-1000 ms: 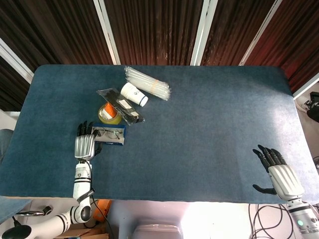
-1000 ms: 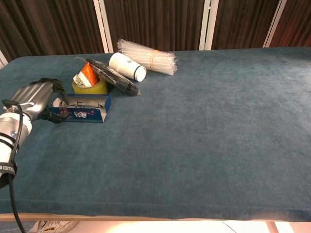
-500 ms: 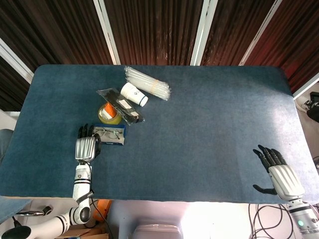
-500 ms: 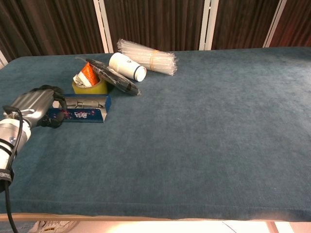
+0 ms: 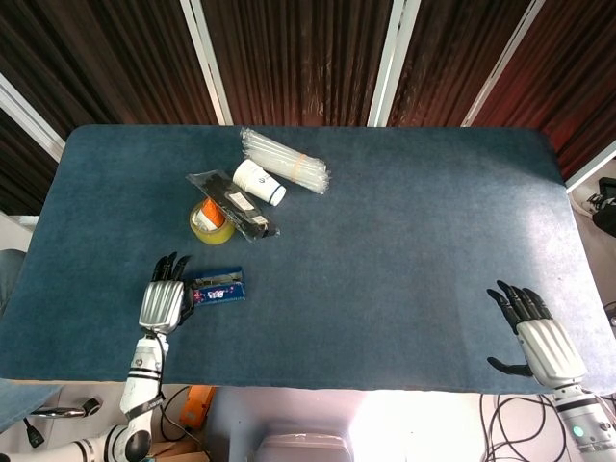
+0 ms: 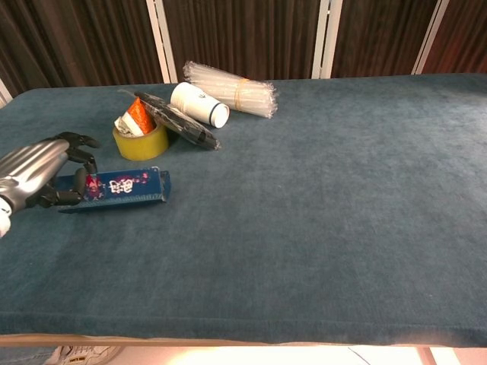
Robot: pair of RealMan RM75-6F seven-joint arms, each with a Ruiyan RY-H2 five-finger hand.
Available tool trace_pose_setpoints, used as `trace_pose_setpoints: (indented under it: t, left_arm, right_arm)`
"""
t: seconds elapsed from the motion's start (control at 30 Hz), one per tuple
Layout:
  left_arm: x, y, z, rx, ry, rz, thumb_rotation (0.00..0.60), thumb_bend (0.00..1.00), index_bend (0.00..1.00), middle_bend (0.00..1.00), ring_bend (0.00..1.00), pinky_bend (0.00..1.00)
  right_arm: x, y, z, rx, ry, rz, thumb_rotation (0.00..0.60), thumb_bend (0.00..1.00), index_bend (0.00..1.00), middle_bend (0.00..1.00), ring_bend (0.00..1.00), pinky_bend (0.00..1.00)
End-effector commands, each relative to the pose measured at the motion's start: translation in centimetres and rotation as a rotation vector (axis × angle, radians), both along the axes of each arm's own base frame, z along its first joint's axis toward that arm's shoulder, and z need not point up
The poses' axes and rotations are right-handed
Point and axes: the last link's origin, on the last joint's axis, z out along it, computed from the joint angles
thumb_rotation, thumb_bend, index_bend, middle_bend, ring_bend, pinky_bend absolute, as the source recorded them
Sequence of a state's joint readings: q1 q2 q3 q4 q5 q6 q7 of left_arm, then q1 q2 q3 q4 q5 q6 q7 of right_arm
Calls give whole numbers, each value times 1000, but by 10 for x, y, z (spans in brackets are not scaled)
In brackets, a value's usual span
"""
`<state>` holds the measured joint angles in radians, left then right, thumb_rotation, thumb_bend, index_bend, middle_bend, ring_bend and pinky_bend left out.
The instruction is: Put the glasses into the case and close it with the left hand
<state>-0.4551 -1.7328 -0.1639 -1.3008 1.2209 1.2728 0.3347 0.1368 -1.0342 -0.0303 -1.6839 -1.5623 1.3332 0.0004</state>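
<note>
Closed flat blue rectangular glasses case [image 6: 114,188] with printed lid lies on the dark blue felt table [image 5: 404,241] near its front left edge, glasses not visible; the left hand [image 6: 38,173] sits at the case's left end, fingers [image 6: 82,157] curled over and touching that end, can't tell if it actually grips. Right hand [image 5: 537,332] rests at the front right of the table, fingers spread, holding nothing. Behind the case: yellow tape roll [image 6: 140,141] with orange wrapper inside, black flat packet [image 6: 179,122], white paper cup [image 6: 199,104] on its side, clear bundle of plastic straws [image 6: 228,89].
</note>
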Motion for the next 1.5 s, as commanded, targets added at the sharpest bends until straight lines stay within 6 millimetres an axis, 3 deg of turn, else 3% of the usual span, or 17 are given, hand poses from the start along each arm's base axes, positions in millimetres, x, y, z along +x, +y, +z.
trace_pose_setpoints:
  t: [0.03, 0.37, 0.87, 0.93, 1.27, 1.4, 1.5]
  left_arm:
    - [-2, -4, 11, 29, 4, -11, 600, 639, 626, 137, 13, 79]
    - [-11, 27, 9, 64, 9, 89, 600, 610, 642, 149, 16, 79]
    - [-6, 50, -10, 58, 39, 123, 600, 544, 636, 155, 22, 80]
    - [-7, 51, -13, 53, 42, 130, 600, 514, 593, 151, 22, 79]
    - [-7, 57, -20, 85, 67, 137, 600, 395, 133, 82, 19, 80]
    - [-1, 60, -21, 102, 75, 120, 600, 380, 45, 51, 13, 80]
    - [1, 60, -23, 107, 78, 113, 600, 378, 37, 48, 11, 80]
  right_arm:
    - [1, 0, -2, 5, 2, 2, 600, 268, 0, 0, 0, 0]
    - [1, 0, -1, 3, 0, 4, 600, 268, 0, 0, 0, 0]
    - [0, 1, 4, -5, -7, 1, 600, 268, 0, 0, 0, 0]
    - [0, 1, 4, -6, -8, 1, 600, 268, 0, 0, 0, 0]
    - [0, 1, 5, -10, -13, -1, 600, 268, 0, 0, 0, 0]
    - [0, 1, 5, -9, -15, -1, 600, 268, 0, 0, 0, 0]
    - [0, 1, 6, -9, -16, -1, 600, 268, 0, 0, 0, 0]
